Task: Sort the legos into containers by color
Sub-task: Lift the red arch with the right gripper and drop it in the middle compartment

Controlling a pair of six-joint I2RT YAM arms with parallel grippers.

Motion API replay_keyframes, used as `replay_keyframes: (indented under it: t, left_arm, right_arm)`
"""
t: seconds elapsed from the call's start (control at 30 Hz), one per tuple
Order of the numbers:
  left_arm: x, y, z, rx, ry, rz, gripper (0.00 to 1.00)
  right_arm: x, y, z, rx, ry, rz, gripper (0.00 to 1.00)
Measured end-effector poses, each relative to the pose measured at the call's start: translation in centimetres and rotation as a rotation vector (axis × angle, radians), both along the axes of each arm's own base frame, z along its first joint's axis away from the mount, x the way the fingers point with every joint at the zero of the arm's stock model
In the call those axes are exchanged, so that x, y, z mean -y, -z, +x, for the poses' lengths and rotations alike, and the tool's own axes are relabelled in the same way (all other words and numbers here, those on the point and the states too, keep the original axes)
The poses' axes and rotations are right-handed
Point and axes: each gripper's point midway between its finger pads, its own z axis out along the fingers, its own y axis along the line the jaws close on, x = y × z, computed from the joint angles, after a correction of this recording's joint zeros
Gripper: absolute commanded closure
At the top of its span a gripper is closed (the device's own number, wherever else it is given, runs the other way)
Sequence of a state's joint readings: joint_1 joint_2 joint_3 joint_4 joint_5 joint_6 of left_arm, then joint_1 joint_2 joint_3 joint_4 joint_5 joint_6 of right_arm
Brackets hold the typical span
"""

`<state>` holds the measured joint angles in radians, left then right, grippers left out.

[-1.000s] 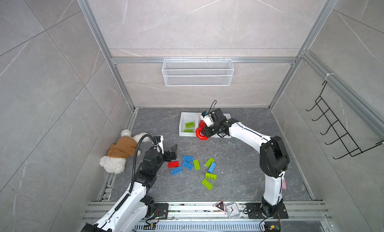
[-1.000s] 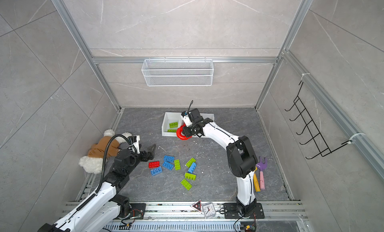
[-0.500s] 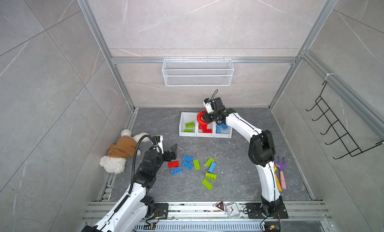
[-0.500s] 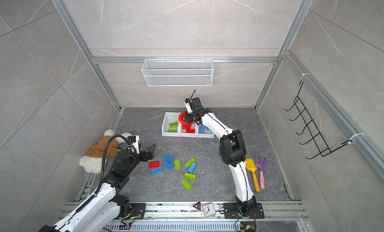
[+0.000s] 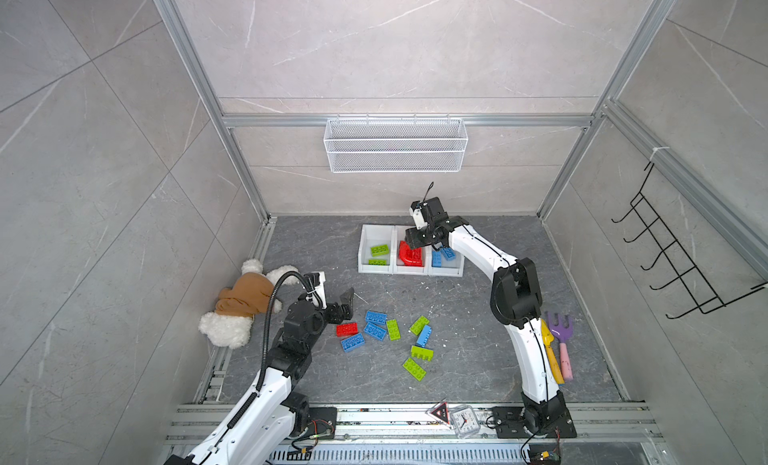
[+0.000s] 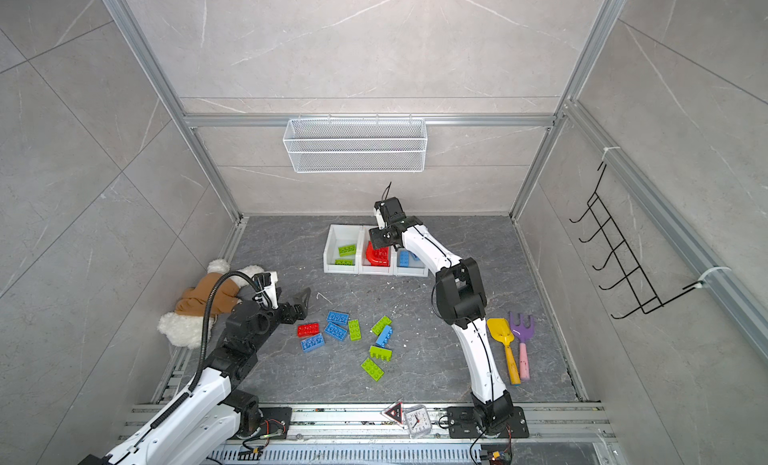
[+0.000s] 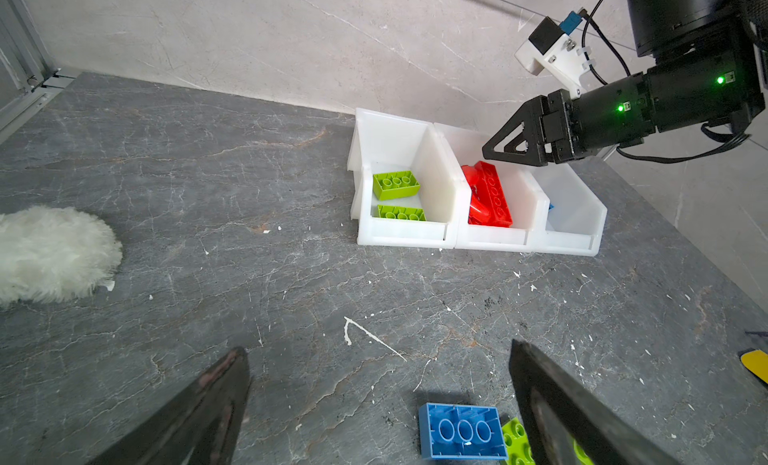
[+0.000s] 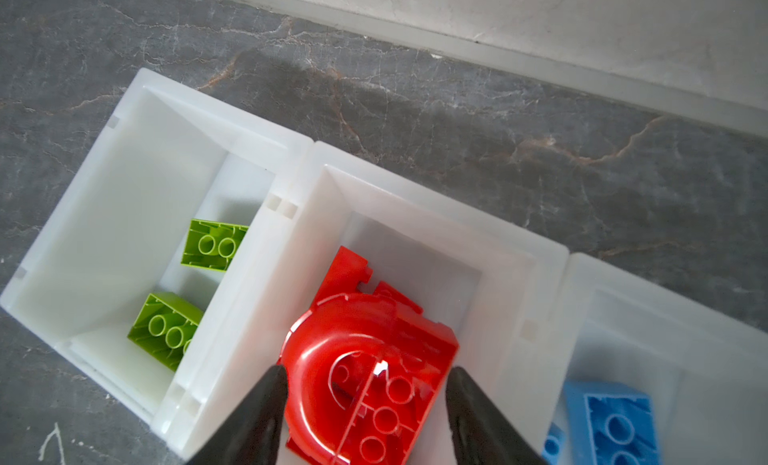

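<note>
Three joined white containers (image 5: 376,234) stand at the back of the floor. The left one holds two green legos (image 5: 379,249), the right one blue legos (image 5: 442,255). In the middle one lies the red ring piece (image 8: 365,350), among red bricks, seen in both top views (image 6: 378,255). My right gripper (image 8: 365,375) hangs open just above it, fingers straddling the ring. My left gripper (image 7: 378,350) is open and empty over bare floor beside a blue brick (image 7: 461,431). Several loose red, blue and green legos (image 5: 393,329) lie mid-floor.
A plush toy (image 5: 241,305) lies by the left wall. A yellow shovel (image 5: 550,350) and a purple rake (image 5: 561,338) lie to the right of the right arm. A wire basket (image 5: 395,151) hangs on the back wall. A small clock (image 5: 463,419) sits on the front rail.
My right gripper carried the red ring from in front of the containers to over the middle one and opened; the ring now lies in that bin. The left arm stayed put.
</note>
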<state>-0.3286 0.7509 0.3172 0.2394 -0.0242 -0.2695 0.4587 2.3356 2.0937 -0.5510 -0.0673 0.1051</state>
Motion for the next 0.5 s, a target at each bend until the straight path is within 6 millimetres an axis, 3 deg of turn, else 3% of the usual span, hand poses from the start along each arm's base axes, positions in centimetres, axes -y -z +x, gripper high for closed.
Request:
replay_keyframes:
  t: [0.13, 0.27, 0.4, 0.5]
  left_arm:
    - [0.0, 0.0, 0.0, -0.001, 0.0, 0.0, 0.0]
    - [0.0, 0.0, 0.0, -0.001, 0.0, 0.0, 0.0]
    - [0.0, 0.0, 0.0, -0.001, 0.0, 0.001, 0.0]
    - [0.0, 0.0, 0.0, -0.001, 0.0, 0.0, 0.0]
  right_arm:
    - [0.4, -0.1, -0.8, -0.011, -0.001, -0.004, 0.31]
    - [1.4, -1.3, -3.3, -0.025, -0.002, 0.005, 0.29]
    - [2.7, -4.4, -7.4, -0.018, 0.0, 0.043, 0.27]
    - [3.6, -6.1, -12.5, -0.019, -0.016, 0.058, 0.27]
